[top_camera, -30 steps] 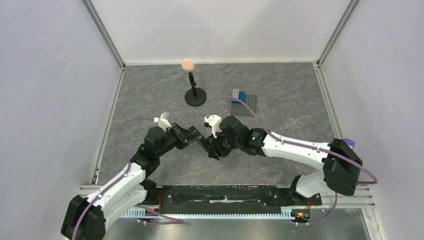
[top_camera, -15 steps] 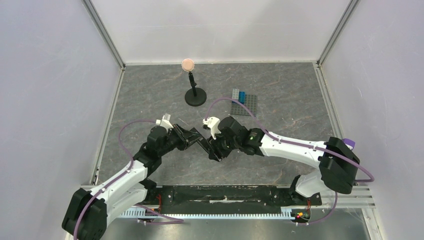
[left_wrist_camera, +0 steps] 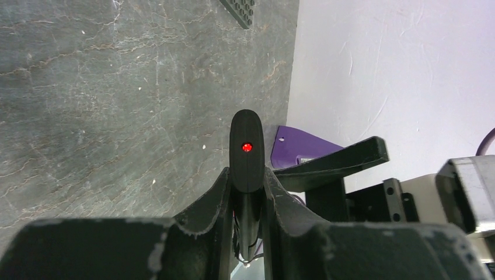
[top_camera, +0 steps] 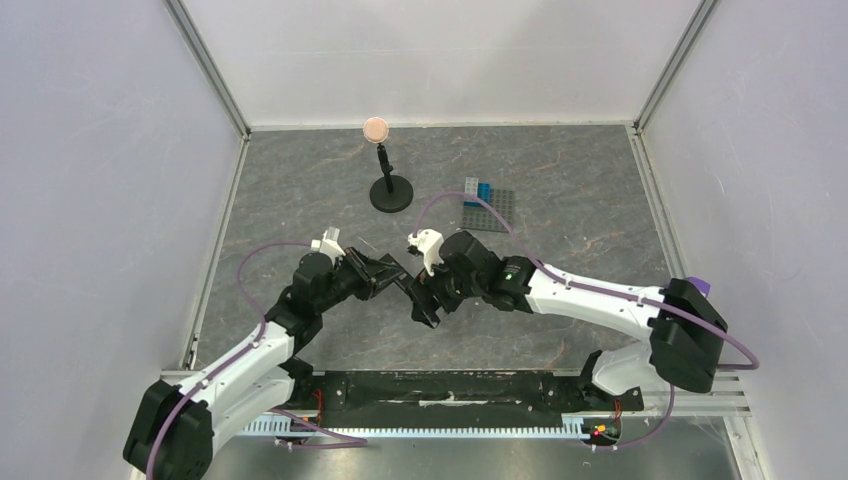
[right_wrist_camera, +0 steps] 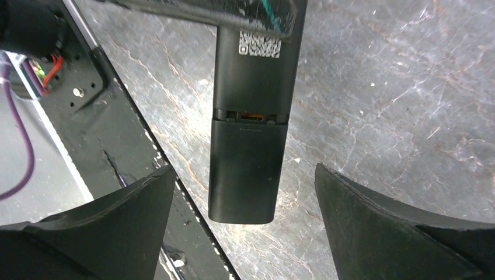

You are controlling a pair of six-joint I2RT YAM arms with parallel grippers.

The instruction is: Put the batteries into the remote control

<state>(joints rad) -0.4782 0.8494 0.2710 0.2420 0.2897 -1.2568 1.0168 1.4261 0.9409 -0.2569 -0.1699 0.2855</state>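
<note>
The remote control (top_camera: 408, 291) is a slim black bar held off the table in my left gripper (top_camera: 385, 272), which is shut on its flat faces. The left wrist view shows it end-on (left_wrist_camera: 247, 151) with a red light, between the fingers (left_wrist_camera: 216, 195). In the right wrist view its back face (right_wrist_camera: 248, 169) shows a cover with a thin gap and a code label. My right gripper (right_wrist_camera: 244, 169) is open, with its jaws wide on either side of the remote's free end and not touching it. It also shows in the top view (top_camera: 423, 306). No batteries are in view.
A grey studded baseplate (top_camera: 489, 203) with blue bricks lies at the back right. A black stand (top_camera: 390, 190) topped with a pale ball stands behind the grippers. The black base rail (top_camera: 450, 385) runs along the near edge, and a purple part (left_wrist_camera: 303, 149) sits by the right wall.
My right gripper has opened wider around the remote's free end. My left gripper has kept hold of the remote and has barely moved.
</note>
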